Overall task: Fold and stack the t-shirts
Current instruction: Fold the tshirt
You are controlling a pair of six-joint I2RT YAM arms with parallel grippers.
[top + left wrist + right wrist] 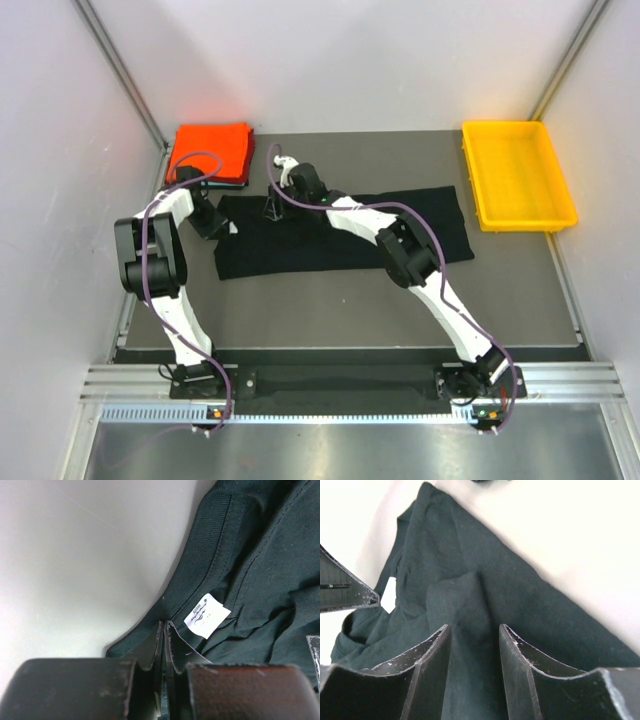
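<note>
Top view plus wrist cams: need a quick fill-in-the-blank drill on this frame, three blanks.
The left hand is ____ on the black t-shirt at its collar.
The folded orange-red t-shirt lies in the far ____ corner.
The tray at far right is coloured ____.
Missing: shut; left; yellow.

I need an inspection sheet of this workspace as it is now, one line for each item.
Surface: dark grey flat table, no spill seen.
Job's things: black cloth t-shirt spread across the middle, white neck label showing; folded orange-red cloth shirt at far left corner.
Clutter: yellow plastic tray at far right, nothing seen inside.
Grippers: left gripper shut on the black shirt's collar edge; right gripper open astride a raised fold.
Cables: purple cables loop along both arms.
Surroundings: white walls on three sides.
</note>
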